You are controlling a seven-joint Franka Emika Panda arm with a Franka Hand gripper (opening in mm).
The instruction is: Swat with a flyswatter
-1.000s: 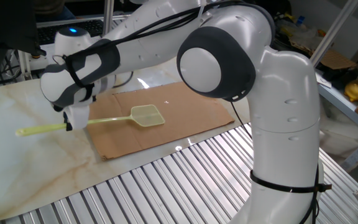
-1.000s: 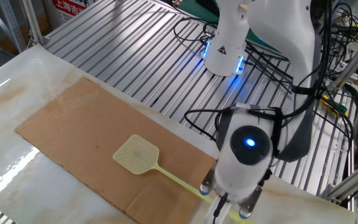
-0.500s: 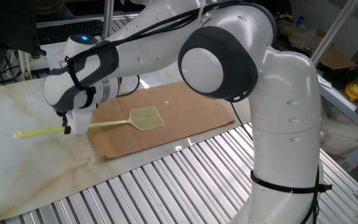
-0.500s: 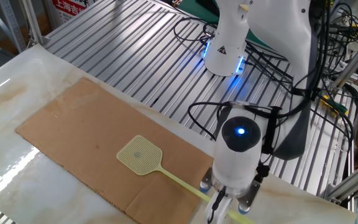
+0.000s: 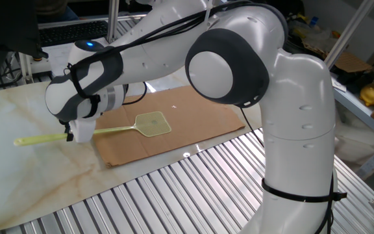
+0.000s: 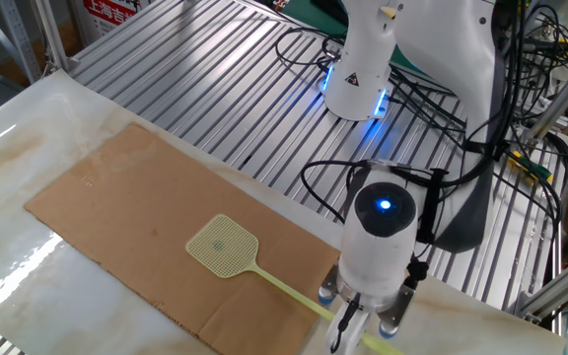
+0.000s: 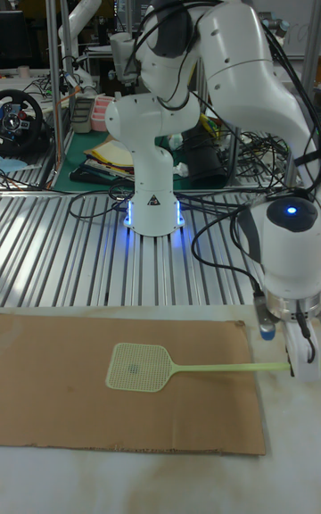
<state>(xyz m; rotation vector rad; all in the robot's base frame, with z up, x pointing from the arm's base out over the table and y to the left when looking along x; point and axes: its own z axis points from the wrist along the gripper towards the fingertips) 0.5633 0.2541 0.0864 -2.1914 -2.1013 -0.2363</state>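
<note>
We see a pale, marble-patterned counter [image 5: 37,175] edged by ribbed metal slats [image 5: 174,195]. A flat brown cardboard sheet [image 6: 116,212] lies directly on the counter, one long edge beside the slats. The flyswatter's [image 7: 169,367] mesh head sits over the cardboard, though we cannot tell from these angles whether it touches; its handle runs out past the sheet's edge.

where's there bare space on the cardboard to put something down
Free: the cardboard sheet on the far side of the flyswatter head, towards the metal slats, and the marble top beyond its edge. Crowded: the handle end, where the tool grips it.
</note>
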